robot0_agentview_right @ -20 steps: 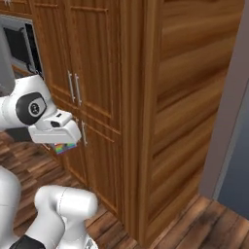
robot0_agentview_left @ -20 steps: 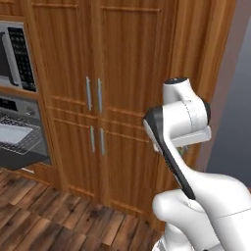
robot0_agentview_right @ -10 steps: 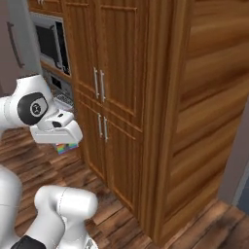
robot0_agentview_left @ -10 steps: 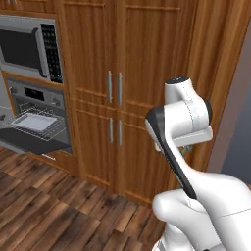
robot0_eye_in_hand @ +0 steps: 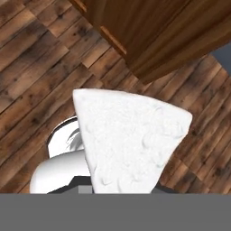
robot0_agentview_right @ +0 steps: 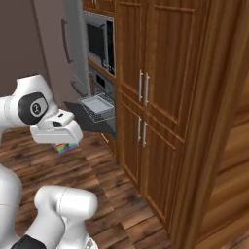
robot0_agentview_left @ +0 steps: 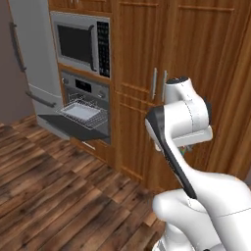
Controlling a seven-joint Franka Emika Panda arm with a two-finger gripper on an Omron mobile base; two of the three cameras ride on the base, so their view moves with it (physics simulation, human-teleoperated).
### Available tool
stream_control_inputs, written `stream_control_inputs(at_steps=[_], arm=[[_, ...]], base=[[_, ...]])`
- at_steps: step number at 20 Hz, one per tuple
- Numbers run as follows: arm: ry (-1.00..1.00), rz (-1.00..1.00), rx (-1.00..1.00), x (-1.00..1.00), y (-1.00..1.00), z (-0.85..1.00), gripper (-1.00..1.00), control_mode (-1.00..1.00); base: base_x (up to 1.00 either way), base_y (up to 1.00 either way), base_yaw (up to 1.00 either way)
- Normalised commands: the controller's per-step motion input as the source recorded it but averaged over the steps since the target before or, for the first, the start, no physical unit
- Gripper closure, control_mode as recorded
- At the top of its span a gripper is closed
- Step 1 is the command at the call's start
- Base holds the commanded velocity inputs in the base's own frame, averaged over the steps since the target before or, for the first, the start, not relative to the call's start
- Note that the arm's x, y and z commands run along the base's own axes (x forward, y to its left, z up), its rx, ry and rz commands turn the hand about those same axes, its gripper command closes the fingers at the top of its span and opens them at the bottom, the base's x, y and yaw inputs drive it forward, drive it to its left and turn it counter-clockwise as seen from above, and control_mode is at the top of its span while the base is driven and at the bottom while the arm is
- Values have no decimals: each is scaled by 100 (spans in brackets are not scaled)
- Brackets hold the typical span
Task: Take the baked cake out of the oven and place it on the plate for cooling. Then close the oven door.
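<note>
A wedge of cake with white frosting sits close in front of the hand camera and hides the fingertips. From the right base view its rainbow-coloured side hangs under my gripper, which is shut on it, high above the wood floor. The oven is built into the wooden wall at the left. Its dark oven door is dropped open and lies flat. A pale tray rests on the pulled-out wire rack. The plate is out of view.
A silver microwave is mounted above the oven, and a grey fridge stands to its left. Tall wooden cabinet doors are close in front of the arm. Open wood floor stretches to the lower left.
The whole picture has shifted as the base moved: oven, microwave and fridge have slid rightward into fuller view. The arm holds the same pose with the cake still gripped.
</note>
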Motion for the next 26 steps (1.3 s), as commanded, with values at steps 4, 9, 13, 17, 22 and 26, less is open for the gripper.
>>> stream_control_inputs(at_steps=[4,9,13,17,22,26], arm=[[0,0,0,0,0,0,100,100],[0,0,0,0,0,0,100,100],[0,0,0,0,0,0,100,100],[0,0,0,0,0,0,100,100],[0,0,0,0,0,0,100,100],[0,0,0,0,0,0,100,100]], base=[[16,76,8],[40,68,6],[47,73,3],[26,60,17],[0,21,49],[11,-15,58]])
